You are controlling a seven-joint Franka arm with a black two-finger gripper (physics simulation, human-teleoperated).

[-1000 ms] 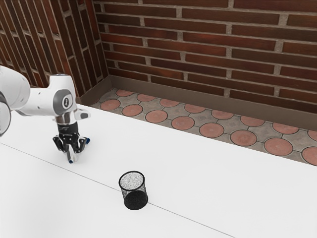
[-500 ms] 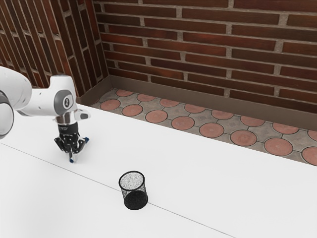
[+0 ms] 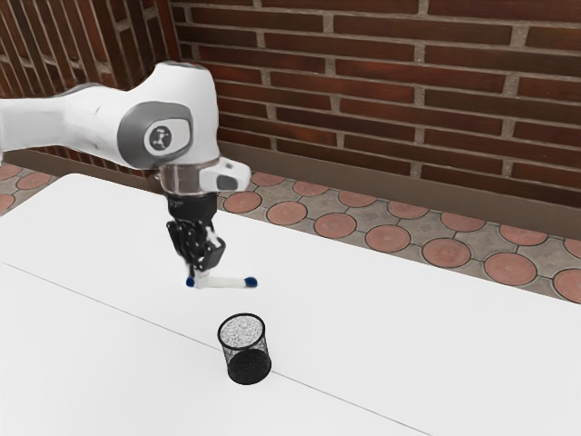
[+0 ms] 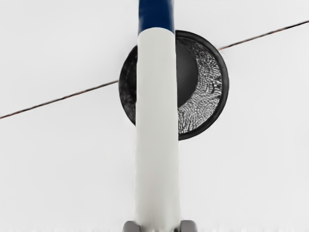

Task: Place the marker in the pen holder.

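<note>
Now then, the marker is up in the air, pinched firmly by the claw nearer one end, with the long part sticking out toward the exterior view's right. Below waits the mesh pen holder, upright on the worktop, and the marker is above its rim, apart from it.

Here's the worry: the marker lies almost level! Lower it like that and it would likely bridge the opening, or catch the rim and tip the holder over. It surely needs a turn toward upright, one blue end leading down. And that off-centre hold? A knock on the long free end could swivel the marker between the fingers and spoil the aim. The holder looks light too, so even a small sideways push may slide it. Let go too soon, and the marker could bounce off the rim and roll away.
</note>
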